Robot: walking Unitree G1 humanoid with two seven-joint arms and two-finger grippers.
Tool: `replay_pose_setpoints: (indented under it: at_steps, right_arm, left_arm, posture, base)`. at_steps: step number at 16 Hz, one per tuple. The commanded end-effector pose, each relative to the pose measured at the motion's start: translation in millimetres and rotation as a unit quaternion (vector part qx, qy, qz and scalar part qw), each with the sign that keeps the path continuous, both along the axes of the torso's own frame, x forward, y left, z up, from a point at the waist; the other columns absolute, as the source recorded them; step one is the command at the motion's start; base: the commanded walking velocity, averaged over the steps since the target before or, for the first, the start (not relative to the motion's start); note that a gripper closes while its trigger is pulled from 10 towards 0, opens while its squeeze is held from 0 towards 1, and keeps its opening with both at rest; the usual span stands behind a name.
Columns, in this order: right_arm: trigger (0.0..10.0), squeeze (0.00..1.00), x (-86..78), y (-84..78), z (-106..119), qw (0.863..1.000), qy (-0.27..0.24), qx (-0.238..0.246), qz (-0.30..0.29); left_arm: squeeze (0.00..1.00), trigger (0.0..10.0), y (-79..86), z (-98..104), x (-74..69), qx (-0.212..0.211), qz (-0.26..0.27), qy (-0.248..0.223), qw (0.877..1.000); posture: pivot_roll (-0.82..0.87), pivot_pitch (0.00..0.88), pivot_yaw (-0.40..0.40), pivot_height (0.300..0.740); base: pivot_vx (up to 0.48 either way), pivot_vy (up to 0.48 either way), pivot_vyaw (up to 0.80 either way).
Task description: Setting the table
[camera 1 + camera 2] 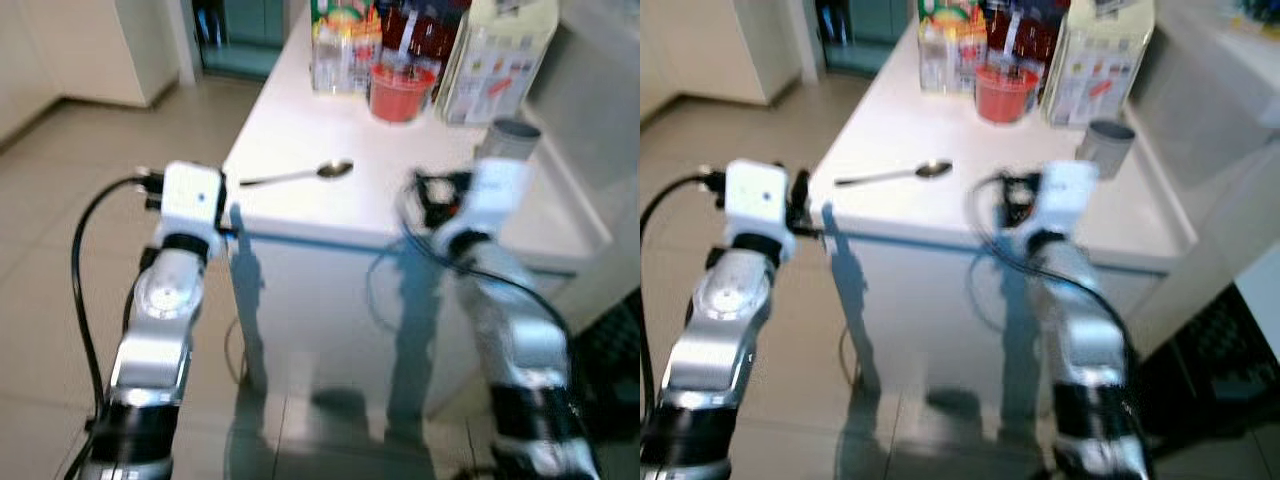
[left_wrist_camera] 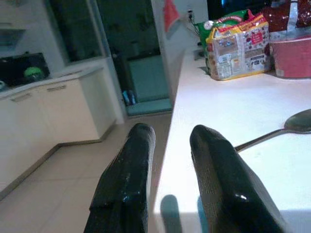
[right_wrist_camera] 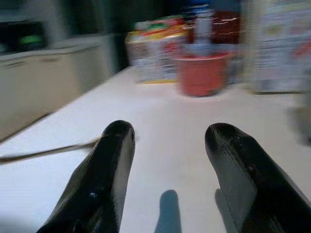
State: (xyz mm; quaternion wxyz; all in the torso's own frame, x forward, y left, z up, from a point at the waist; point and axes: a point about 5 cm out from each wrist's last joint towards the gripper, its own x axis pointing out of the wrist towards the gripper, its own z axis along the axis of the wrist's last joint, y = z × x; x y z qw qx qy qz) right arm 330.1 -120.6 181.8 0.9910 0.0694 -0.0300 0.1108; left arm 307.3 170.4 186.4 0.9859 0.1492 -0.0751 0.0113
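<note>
Left eye view: spoon (image 1: pixel 300 175) flat on the white table (image 1: pixel 300 120), near the front edge, bowl pointing toward the robot's right, handle toward the left corner. Farther back: red cup (image 1: pixel 400 92), snack packets (image 1: pixel 345 45), a carton (image 1: pixel 495 60), grouped at the far end; grey cup (image 1: pixel 510 135) nearer, on the right side.

Left gripper (image 2: pixel 170 141) level with the table's front-left corner, fingers (image 2: pixel 131 165) slightly parted, holding nothing, spoon handle just beyond. Right gripper (image 3: pixel 167 133) low over the tabletop, fingers (image 3: pixel 238 165) spread wide, also empty, spoon handle off toward the robot's left.

Judged step: approach, before any pickup. Nothing grasped yet. Next move likely calls for reaching to the spoon, lowering fingers either side of the thin handle, closing firmly. Flat, thin metal on a smooth top: apt to slide or slip from the pinch.
</note>
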Motion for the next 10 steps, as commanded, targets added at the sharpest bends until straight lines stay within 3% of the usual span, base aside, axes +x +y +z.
replay_pose_setpoints:
  at_steps: [1,3,5,8,10]
  right_arm:
    - [10.0,0.00,8.0,7.6,6,1.000,-0.007,-0.009,0.028]
    - [10.0,0.00,28.5,15.8,15,0.999,0.002,-0.007,0.051]
    - [10.0,0.00,53.1,30.6,23,0.994,0.017,-0.044,0.096]
    - [10.0,0.00,70.8,55.2,27,0.985,0.040,-0.069,0.155]
    - [10.0,0.00,75.7,60.6,32,0.985,0.040,-0.086,0.145]
  left_arm:
    - [0.00,10.0,-3.5,0,-1.1,0.006,-0.010,0.004,1.000]
    - [0.00,10.0,-2.9,-1,-3.3,0.014,-0.017,0.008,1.000]
    - [0.00,10.0,3.6,-3,-7.0,0.033,-0.021,0.023,0.999]
    - [0.00,10.0,14.0,0,-12.5,0.048,-0.015,0.029,0.998]
    - [0.00,10.0,17.3,3,-20.5,0.052,-0.010,0.028,0.998]
  posture:
    - [0.02,0.000,-0.028,0.740]
    - [0.03,0.000,-0.035,0.740]
    - [0.04,0.000,-0.045,0.740]
    - [0.06,0.000,-0.065,0.740]
    - [0.08,0.000,-0.084,0.740]
  base:
    - [0.000,0.000,0.00]
    - [0.000,0.000,0.00]
    - [0.000,0.000,0.00]
    - [0.000,0.000,0.00]
    - [0.000,0.000,0.00]
